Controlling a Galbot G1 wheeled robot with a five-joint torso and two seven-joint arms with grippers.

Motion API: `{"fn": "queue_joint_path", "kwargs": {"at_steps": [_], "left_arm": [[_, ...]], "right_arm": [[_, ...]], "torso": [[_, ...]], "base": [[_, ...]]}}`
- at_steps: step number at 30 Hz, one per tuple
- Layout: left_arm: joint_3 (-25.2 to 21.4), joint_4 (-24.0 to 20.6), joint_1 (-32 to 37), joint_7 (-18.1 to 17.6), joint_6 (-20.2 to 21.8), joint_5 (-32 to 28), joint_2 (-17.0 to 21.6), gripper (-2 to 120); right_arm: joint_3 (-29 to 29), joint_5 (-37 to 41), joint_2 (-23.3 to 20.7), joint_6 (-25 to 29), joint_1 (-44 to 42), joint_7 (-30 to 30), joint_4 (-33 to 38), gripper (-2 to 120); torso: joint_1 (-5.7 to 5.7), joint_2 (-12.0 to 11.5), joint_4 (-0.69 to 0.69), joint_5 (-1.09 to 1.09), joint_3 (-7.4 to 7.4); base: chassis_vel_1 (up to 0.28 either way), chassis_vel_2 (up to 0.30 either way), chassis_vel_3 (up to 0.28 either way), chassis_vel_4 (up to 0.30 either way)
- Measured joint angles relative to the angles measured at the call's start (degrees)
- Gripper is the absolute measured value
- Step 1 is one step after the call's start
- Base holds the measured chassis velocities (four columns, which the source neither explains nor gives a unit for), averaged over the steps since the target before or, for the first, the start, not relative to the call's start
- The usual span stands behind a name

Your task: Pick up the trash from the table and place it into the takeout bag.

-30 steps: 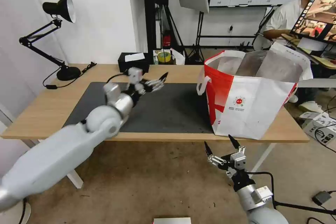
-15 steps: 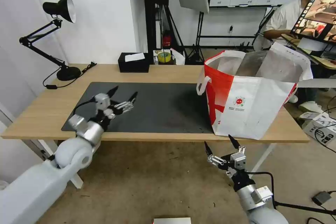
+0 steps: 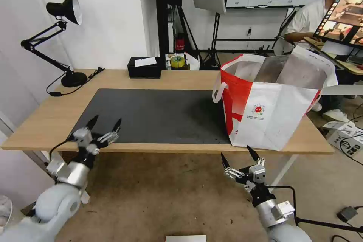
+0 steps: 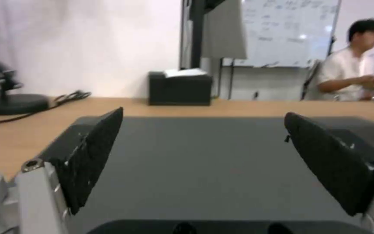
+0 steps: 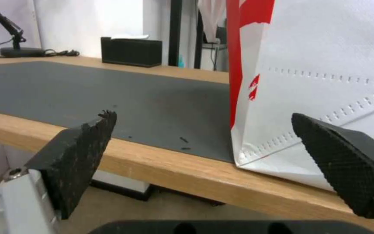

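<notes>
L gripper (image 3: 104,126) pulled back off mat (image 3: 159,113) to table (image 3: 45,121) near edge, jaws wide, empty; R gripper (image 3: 237,157) parked low, wide; no trash on top, prob. all in bag (image 3: 272,113).

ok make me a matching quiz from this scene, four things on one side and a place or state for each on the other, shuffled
Things:
1. takeout bag
2. tissue box
3. left gripper
4. right gripper

Places or states:
A. open, below the table's front edge, near the bag
B. upright on the table's right end, mouth open
C. at the table's far edge, white tissue on top
D. open, at the mat's near left corner

Pairs: 1-B, 2-C, 3-D, 4-A
</notes>
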Motion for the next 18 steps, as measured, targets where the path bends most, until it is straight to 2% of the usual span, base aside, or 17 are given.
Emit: {"fn": "queue_joint_path", "kwargs": {"at_steps": [6, 18], "left_arm": [[-3.70, -0.59, 5.02, -0.08, -0.95, 0.90, -2.11, 100], [-5.52, -0.80, 9.06, 2.09, 0.34, 0.78, -5.53, 100]], "right_arm": [[0.00, 0.00, 0.00, 0.00, 0.00, 0.00, 0.00, 100], [0.00, 0.00, 0.00, 0.00, 0.00, 0.00, 0.00, 100]], "torso": [[0.00, 0.00, 0.00, 0.01, 0.00], [0.00, -0.01, 0.00, 0.01, 0.00]], "base": [[0.000, 0.000, 0.000, 0.000], [0.000, 0.000, 0.000, 0.000]]}}
